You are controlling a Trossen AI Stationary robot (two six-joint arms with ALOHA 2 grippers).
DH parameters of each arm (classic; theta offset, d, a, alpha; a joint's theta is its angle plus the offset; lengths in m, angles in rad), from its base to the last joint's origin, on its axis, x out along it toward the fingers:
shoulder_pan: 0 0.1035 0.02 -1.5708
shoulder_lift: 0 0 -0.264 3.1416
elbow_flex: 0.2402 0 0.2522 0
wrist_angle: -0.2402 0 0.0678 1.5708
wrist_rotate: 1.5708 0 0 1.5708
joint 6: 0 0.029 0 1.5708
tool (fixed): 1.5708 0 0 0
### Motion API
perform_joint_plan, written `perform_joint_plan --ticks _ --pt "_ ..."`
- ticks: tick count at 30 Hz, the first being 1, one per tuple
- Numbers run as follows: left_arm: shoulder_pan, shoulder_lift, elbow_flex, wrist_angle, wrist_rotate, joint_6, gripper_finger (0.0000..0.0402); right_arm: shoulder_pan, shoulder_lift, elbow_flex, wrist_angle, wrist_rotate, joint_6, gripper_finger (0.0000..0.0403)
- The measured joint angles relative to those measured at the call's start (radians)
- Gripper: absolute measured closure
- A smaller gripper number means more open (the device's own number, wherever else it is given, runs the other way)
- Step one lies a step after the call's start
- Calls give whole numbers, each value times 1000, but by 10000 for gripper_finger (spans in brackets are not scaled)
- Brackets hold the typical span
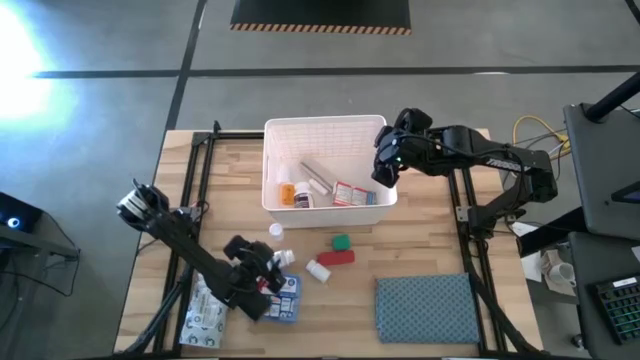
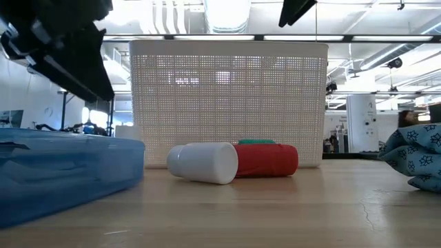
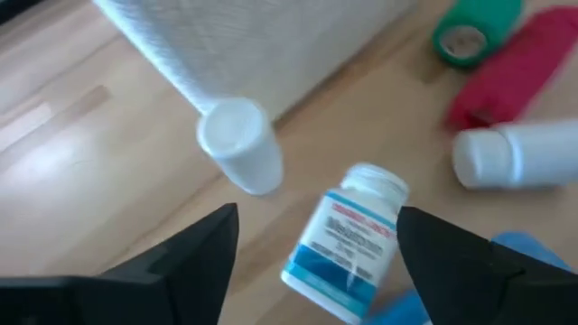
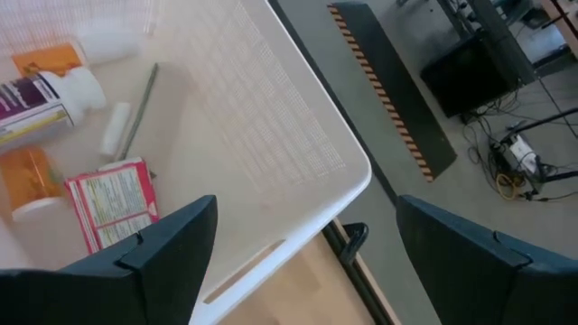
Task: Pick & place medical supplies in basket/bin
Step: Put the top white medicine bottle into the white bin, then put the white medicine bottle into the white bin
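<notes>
The white basket (image 1: 325, 130) stands at the table's far middle and holds several supplies. In front of it lie a green pack (image 1: 341, 242), a red pack (image 1: 336, 258), a white bottle (image 1: 318, 269) on its side and a small white bottle (image 3: 239, 144) standing upright. My left gripper (image 1: 265, 272) hovers open near the table's near left, its fingers either side of a blue-labelled pill bottle (image 3: 348, 239) without touching it. That bottle lies tilted beside the blue first-aid box (image 1: 286, 298). My right gripper (image 4: 307, 226) hangs open above the basket's right rim (image 4: 343, 185), nothing between its fingers.
A white patterned packet (image 1: 205, 312) lies at the near left, under my left arm. A blue-grey cloth (image 1: 427, 308) covers the near right. In the basket are an orange bottle (image 4: 27, 176), a purple-labelled bottle (image 4: 41, 99) and a red-and-white box (image 4: 108, 200).
</notes>
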Motion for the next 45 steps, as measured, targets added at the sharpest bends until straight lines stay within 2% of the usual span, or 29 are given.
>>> perform_joint_plan --ticks 5,12,17,26,32,37,41,43,45 --pt "8 19 -19 -56 -26 -100 116 0 0 0 -2 0 -15 74" --pt "77 18 -89 51 -92 -103 115 0 0 0 -1 48 -27 74" --pt "138 18 -144 72 -101 -103 115 0 0 0 -1 52 -27 74" --pt "176 17 -241 325 -105 -53 115 -10 -1 0 0 52 -18 74" --pt "221 17 -296 370 -113 -50 120 -30 0 0 7 51 -15 74" --pt "247 16 -314 413 -141 -50 158 -35 0 0 13 51 -10 74" --pt "249 16 -320 412 -140 -50 222 -35 0 0 14 51 2 74" --pt "247 8 -320 388 -117 -51 251 -35 0 0 15 51 5 74" --pt "235 -8 -312 343 -65 -52 251 -35 0 0 16 51 5 74"
